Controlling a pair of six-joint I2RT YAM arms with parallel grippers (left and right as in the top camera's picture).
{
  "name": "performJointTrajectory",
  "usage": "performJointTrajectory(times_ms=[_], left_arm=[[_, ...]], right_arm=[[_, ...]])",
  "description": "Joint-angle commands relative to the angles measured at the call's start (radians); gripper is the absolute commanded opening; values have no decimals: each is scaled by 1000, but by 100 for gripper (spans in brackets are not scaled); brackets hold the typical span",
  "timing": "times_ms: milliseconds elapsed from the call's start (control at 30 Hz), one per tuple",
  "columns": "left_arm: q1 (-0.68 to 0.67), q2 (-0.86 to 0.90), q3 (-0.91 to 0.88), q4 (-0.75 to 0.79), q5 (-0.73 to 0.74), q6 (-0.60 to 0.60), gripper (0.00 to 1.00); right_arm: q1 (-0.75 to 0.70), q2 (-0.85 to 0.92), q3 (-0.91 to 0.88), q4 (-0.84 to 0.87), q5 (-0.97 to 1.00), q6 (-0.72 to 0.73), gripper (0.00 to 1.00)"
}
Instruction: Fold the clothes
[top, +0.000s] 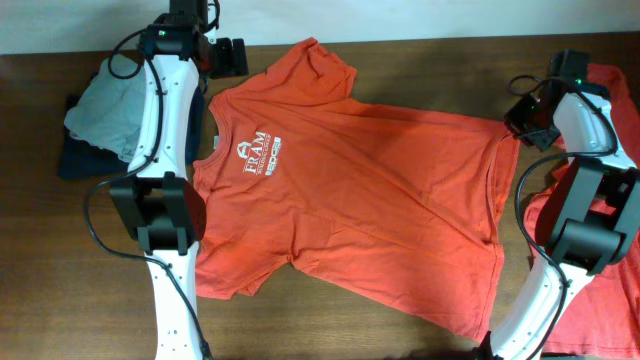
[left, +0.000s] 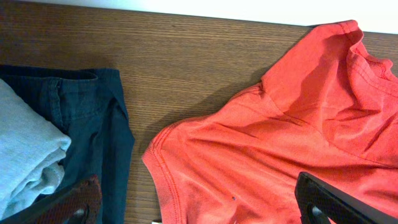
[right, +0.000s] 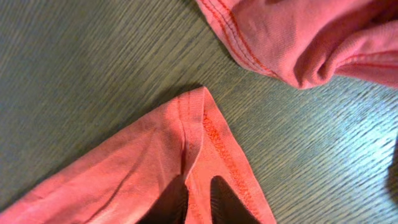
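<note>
An orange-red T-shirt (top: 370, 170) lies spread flat on the table, its white chest logo (top: 258, 155) facing up on the left. My left gripper (top: 228, 57) hovers over the shoulder by the far sleeve. In the left wrist view its fingers (left: 202, 211) are wide apart over the shirt (left: 280, 143) near the ribbed collar. My right gripper (top: 530, 125) is at the shirt's hem corner on the right. In the right wrist view its fingers (right: 199, 202) are slightly apart at a fold of the hem corner (right: 193, 130).
A folded grey garment (top: 110, 110) lies on a dark navy one (top: 75, 160) at the far left, also in the left wrist view (left: 93, 118). More coral clothes (top: 600, 260) are piled at the right edge, an edge showing in the right wrist view (right: 292, 37).
</note>
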Motion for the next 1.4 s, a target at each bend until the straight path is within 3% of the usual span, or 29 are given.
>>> performJointTrajectory(times_ms=[0, 133, 433, 1367], left_arm=[[0, -10, 3, 0, 4, 2, 99], [0, -10, 3, 0, 4, 2, 99], [0, -10, 3, 0, 4, 2, 99], [0, -10, 3, 0, 4, 2, 99]], right_arm=[[-6, -20, -2, 1, 24, 29, 23], [-6, -20, -9, 4, 24, 29, 28], [-6, -18, -32, 23, 32, 100, 23], [-4, 43, -32, 35, 24, 158, 24]])
